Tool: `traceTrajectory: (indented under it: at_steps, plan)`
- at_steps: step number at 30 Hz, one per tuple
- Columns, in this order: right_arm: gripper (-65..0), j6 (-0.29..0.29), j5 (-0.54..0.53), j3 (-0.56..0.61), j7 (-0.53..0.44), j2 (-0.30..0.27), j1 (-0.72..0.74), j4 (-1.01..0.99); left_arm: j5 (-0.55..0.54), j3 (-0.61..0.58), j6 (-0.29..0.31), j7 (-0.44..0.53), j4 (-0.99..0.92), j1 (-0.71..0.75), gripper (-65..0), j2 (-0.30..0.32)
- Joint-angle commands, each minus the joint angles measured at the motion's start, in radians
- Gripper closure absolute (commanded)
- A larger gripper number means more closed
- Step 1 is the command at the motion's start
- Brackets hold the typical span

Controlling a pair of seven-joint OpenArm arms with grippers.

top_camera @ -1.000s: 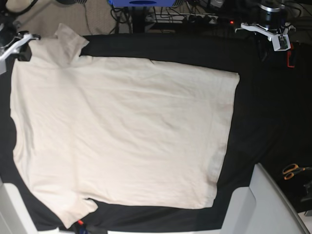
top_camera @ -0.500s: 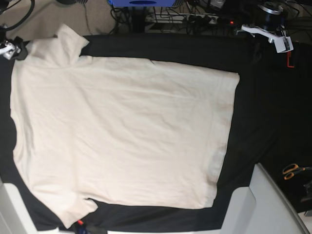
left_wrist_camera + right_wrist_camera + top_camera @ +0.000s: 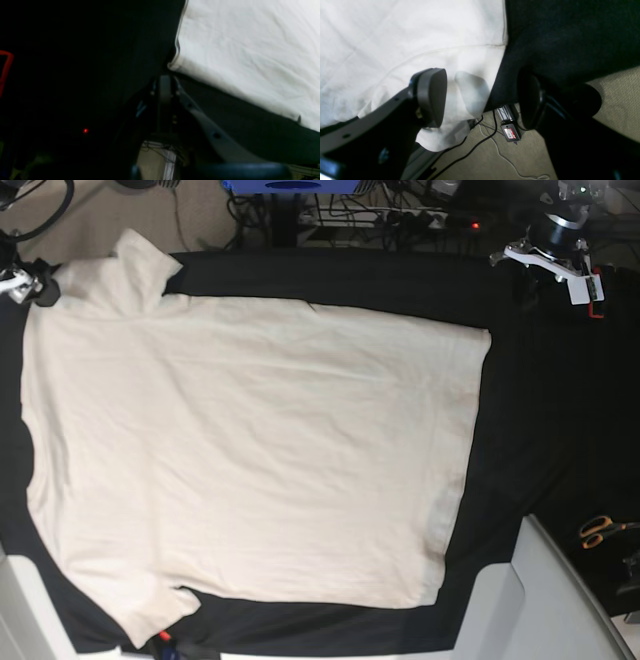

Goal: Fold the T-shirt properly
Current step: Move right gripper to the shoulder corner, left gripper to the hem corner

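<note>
The cream T-shirt (image 3: 250, 450) lies spread flat on the black table (image 3: 540, 410), with one sleeve at the far left corner and another at the near left. My right gripper (image 3: 20, 283) hovers off the table's far left corner beside that sleeve. In the right wrist view it (image 3: 480, 98) is open with nothing between its pads (image 3: 431, 97), and the sleeve (image 3: 460, 100) hangs over the table edge beneath it. My left gripper (image 3: 578, 280) is at the far right, apart from the shirt. In the left wrist view its fingers (image 3: 165, 90) are shut together near the shirt's hem corner (image 3: 175, 65).
Pale grey-white panels (image 3: 545, 600) stand at the near right and near left (image 3: 18, 610). Orange-handled scissors (image 3: 600, 530) lie at the right. Cables and a small box (image 3: 511, 132) are on the carpet off the table's left corner. More cables run behind the table (image 3: 400, 215).
My right gripper has opened and drawn back to the left, off the far sleeve. The left gripper shifted slightly at the far right. The shirt has not moved.
</note>
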State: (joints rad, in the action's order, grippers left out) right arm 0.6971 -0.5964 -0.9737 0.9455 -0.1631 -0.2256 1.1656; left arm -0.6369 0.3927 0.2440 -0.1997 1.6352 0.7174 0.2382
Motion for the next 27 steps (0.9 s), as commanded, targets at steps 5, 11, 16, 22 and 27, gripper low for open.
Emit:
traceTrajectory:
  at_steps: [5, 11, 16, 22, 27]
  plan:
    - [-41.3, 0.001, -0.001, 0.048, 0.014, 0.004, 0.001, 0.004, -0.011, 0.009, 0.008, 0.026, 0.015, 0.008, -2.3, 0.011]
    - [-22.7, 0.001, 0.002, 0.055, 0.022, 0.024, 0.004, 0.009, -0.011, 0.009, 0.008, 0.019, 0.006, -0.017, -2.3, 0.005]
    - [-10.2, 0.001, 0.002, 0.098, 0.014, 0.024, 0.001, 0.004, -0.126, 0.009, 0.008, 0.018, 0.004, -0.018, -3.5, 0.014]
    - [-1.1, 0.001, 0.003, 0.097, 0.016, 0.024, 0.002, 0.003, -0.255, 0.005, 0.008, 0.018, -0.036, -0.031, -21.4, 0.048]
    - [-0.8, 0.001, 0.003, 0.095, 0.016, 0.023, 0.001, 0.003, -0.258, -0.008, 0.008, 0.018, -0.106, -0.075, -24.7, 0.039]
